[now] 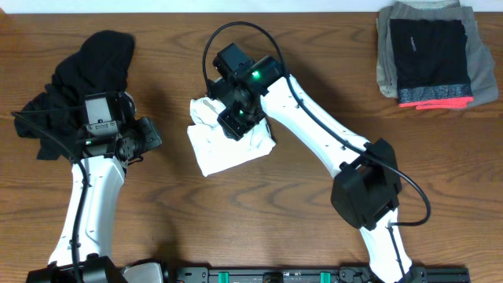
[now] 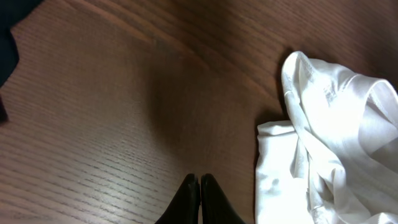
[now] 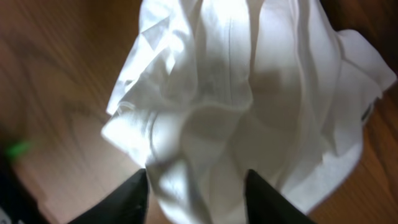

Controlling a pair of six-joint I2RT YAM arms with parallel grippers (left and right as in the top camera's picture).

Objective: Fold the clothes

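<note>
A crumpled white T-shirt lies bunched in the middle of the table. My right gripper is down on its upper part. In the right wrist view the jaws stand apart, and the right gripper straddles a bulge of the white T-shirt, cloth filling the gap. A black garment lies heaped at the far left, partly under my left arm. My left gripper hovers over bare wood left of the shirt. In the left wrist view the left gripper is shut and empty, with the white T-shirt to its right.
A stack of folded clothes, grey beneath and black with a red hem on top, sits at the back right corner. Bare wooden tabletop stretches along the front. A corner of the black garment shows at the left wrist view's left edge.
</note>
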